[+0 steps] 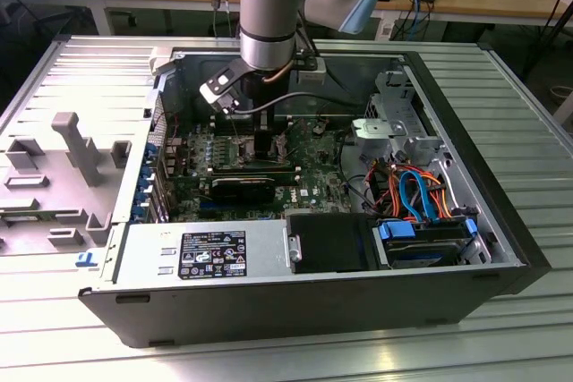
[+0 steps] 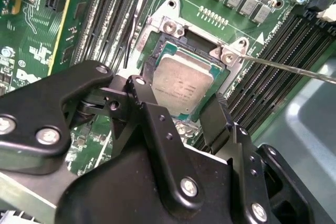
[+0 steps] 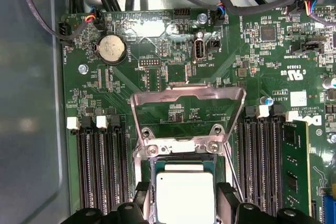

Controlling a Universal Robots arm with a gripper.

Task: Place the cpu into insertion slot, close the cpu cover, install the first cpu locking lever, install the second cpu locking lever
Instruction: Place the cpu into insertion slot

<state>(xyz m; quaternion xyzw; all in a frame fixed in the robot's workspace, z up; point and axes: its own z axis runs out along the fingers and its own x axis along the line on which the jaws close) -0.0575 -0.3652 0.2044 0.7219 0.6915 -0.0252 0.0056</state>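
Inside an open computer case (image 1: pixel 269 306) lying on a ribbed metal table (image 1: pixel 81 346), the arm's gripper (image 1: pixel 264 136) reaches down to the green motherboard (image 1: pixel 318 167), poised directly over the insertion slot (image 2: pixel 176 44). The cpu (image 2: pixel 181 83), its dull silver top facing up, lies flat within the slot's metal rim and looks seated, so the first step of the job appears done. In both wrist views the black jaws stand parted, one on each side of the chip. A thin strip of the socket shows between each jaw and the chip's edge, and they look to be gripping nothing. The cpu cover (image 3: pixel 189 91), a silvery frame with a large square window, is swung up and back on its hinge along one edge of the slot. That leaves the chip fully exposed, and the board beyond can be seen through the window. One thin wire locking lever (image 2: pixel 294 69) juts out free from a corner of the socket, across the long black memory slots (image 2: pixel 283 51), and is not hooked down. The second lever cannot be made out with any certainty. By that reading, three of the four steps are left: the cover is not yet closed over the chip, and neither lever can be latched while it stands open.
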